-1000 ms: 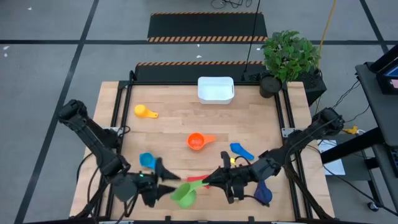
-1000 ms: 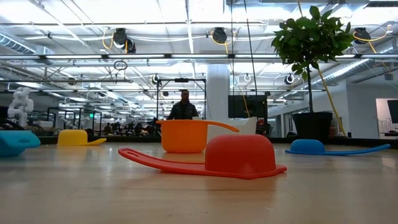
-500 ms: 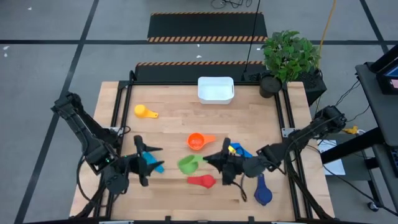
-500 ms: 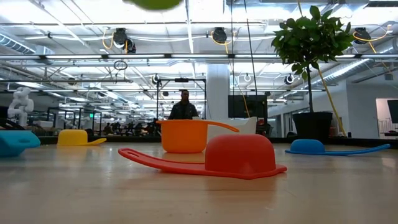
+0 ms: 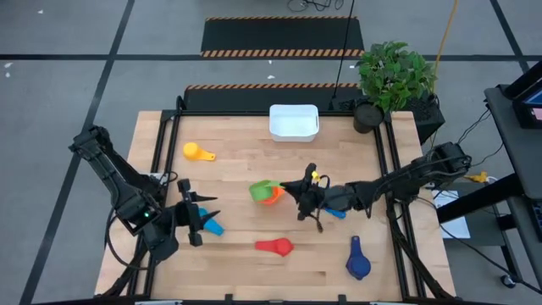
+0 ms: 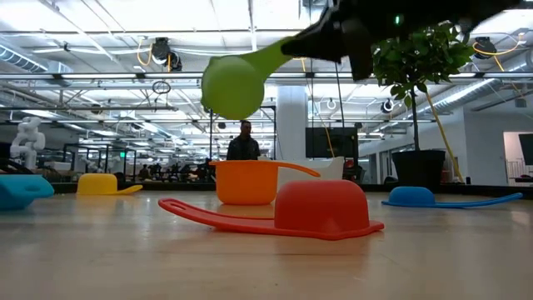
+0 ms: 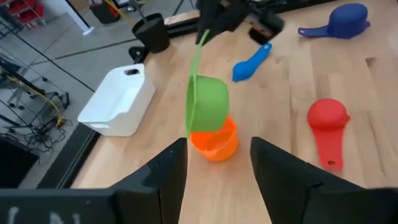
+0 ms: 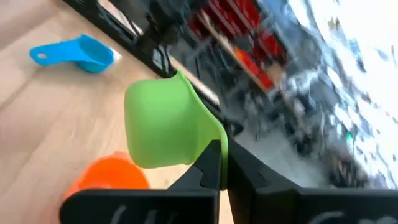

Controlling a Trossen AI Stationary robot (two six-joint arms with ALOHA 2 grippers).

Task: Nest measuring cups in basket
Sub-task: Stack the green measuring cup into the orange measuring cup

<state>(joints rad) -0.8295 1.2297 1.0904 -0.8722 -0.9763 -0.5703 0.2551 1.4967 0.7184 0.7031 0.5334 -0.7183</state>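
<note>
My right gripper [image 5: 298, 188] is shut on the green measuring cup [image 5: 261, 191], which hangs in the air just above the orange cup [image 5: 270, 196] near the table's middle. The white basket [image 5: 294, 121] stands at the far edge. The yellow cup [image 5: 197, 152] lies far left, the red cup [image 5: 275, 246] mouth down near the front, the dark blue cup [image 5: 357, 263] near right. A blue cup [image 5: 332, 207] lies under the right arm. My left gripper [image 5: 191, 223] is open beside the light blue cup [image 5: 212, 226]. My right gripper pinches the green cup's flat handle [image 8: 211, 138] near its free end between its two fingers [image 8: 205, 169]. The fingers come slanting down from the table's right, along the handle. The cup is lifted clear and tilted, its bowl [image 6: 233, 83] hanging lower than the handle, above the orange cup [image 6: 246, 182].
A black plant pot [image 5: 367, 115] with a leafy plant stands at the far right corner, beside the basket. Bare wood lies between the yellow cup and the basket and along the near edge left of the red cup. A person [image 6: 245, 143] stands in the room behind.
My right gripper has lowered the green cup from higher above the near edge and carried it toward the far edge, to above the orange cup. My left gripper has drawn back from the green cup toward the table's left, then stayed there.
</note>
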